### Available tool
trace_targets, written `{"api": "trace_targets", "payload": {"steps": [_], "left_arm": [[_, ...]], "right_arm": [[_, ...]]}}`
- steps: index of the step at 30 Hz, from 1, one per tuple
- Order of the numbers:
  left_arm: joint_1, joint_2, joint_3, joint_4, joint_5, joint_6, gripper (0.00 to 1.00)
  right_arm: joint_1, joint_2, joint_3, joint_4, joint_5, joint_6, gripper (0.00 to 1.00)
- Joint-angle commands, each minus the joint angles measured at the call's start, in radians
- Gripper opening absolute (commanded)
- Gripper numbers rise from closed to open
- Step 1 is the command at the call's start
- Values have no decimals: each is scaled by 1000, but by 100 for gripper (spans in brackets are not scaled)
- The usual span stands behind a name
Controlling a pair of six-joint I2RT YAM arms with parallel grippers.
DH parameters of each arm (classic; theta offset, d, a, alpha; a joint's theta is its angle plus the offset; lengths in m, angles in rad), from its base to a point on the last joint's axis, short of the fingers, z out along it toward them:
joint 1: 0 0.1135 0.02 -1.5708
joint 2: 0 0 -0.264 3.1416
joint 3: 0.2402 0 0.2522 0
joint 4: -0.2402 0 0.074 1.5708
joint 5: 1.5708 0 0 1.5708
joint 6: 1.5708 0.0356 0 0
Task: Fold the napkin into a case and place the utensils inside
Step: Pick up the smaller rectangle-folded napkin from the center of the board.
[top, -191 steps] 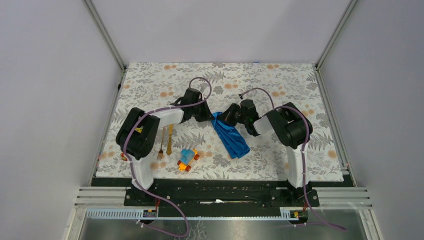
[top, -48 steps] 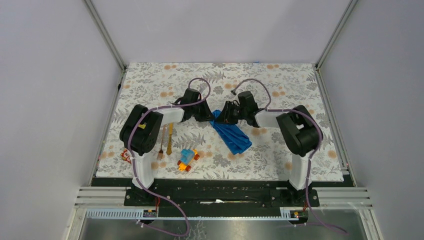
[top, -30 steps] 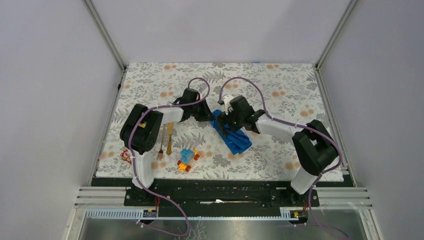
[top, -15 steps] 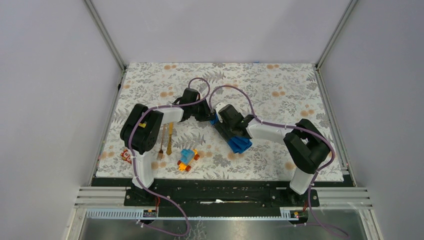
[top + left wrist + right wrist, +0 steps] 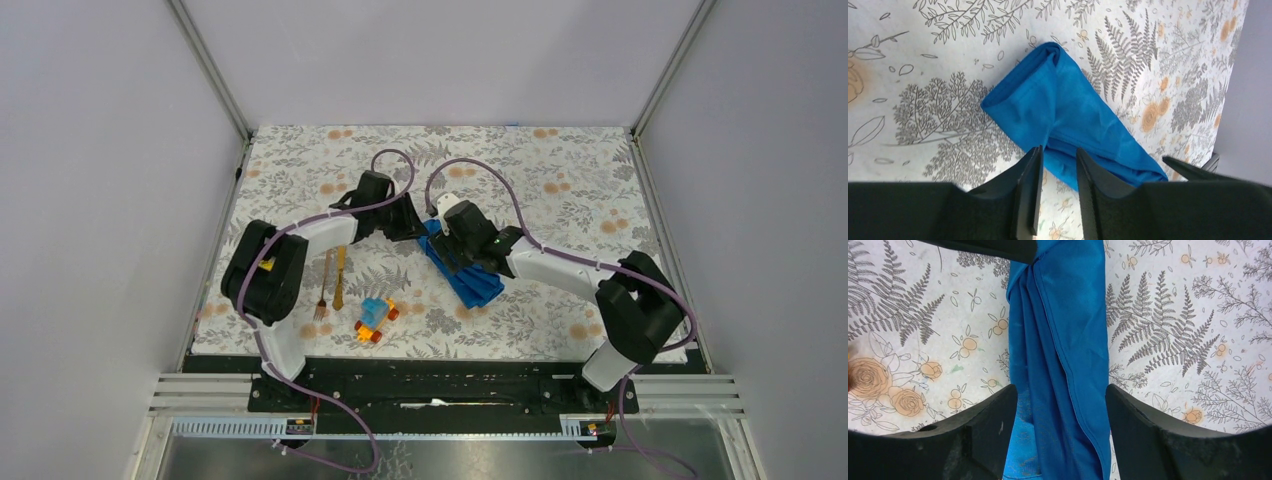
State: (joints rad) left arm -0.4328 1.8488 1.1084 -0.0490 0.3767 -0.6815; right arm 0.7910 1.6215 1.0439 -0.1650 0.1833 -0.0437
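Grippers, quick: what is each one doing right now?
Left gripper: slightly open above the blue napkin, holding nothing.
Right gripper: open wide, straddling the napkin, not clamped on it.

Nothing in any view can be read as writing, a number or a brand mark. The one label-like thing is a small yellow sticker [image 5: 268,265] on the black elbow joint of the left arm [image 5: 325,228], seen from above. It is too small for any print on it to be made out.
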Motion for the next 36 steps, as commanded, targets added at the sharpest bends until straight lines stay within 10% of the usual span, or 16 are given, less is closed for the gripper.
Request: {"api": "trace_targets", "payload": {"steps": [1, 23, 36], "left_arm": [[4, -94, -62, -5, 21, -2, 31], [-111, 20, -253, 293, 85, -223, 33], [-120, 51, -278, 336, 65, -240, 8]], "right_arm": [[8, 27, 14, -2, 8, 12, 70], [8, 151, 38, 7, 17, -27, 66], [9, 81, 77, -50, -52, 35, 13]]}}
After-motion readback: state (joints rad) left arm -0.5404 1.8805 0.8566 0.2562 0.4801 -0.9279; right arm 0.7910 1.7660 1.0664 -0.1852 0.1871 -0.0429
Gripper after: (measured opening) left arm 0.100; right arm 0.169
